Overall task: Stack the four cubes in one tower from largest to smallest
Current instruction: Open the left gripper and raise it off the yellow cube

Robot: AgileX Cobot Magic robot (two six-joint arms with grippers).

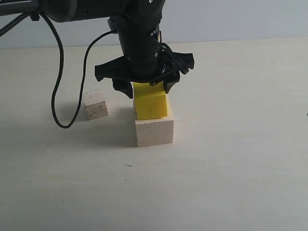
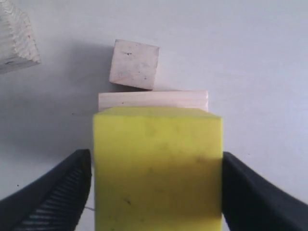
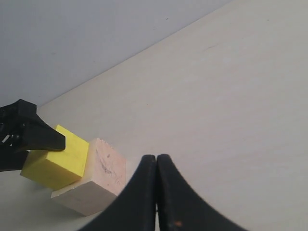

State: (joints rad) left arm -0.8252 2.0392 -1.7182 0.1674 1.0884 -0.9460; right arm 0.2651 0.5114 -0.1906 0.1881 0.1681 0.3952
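The yellow cube (image 1: 150,102) (image 2: 158,144) rests on the larger pale wood cube (image 1: 154,132) (image 2: 154,100), turned a little askew. My left gripper (image 1: 148,89) (image 2: 156,166) straddles the yellow cube from above, jaws open, with a thin gap showing at one finger (image 2: 72,178). The layered plywood cube (image 1: 95,104) (image 2: 17,38) stands on the table to the left of the stack. The small tan cube (image 2: 134,64) lies just behind the stack. My right gripper (image 3: 156,159) is shut on nothing, off to the side, looking at the yellow cube (image 3: 55,159) and the pale cube (image 3: 96,178).
A black cable (image 1: 60,96) loops down from the left arm to the table near the plywood cube. The pale tabletop (image 1: 231,168) runs back to a grey wall (image 1: 240,19).
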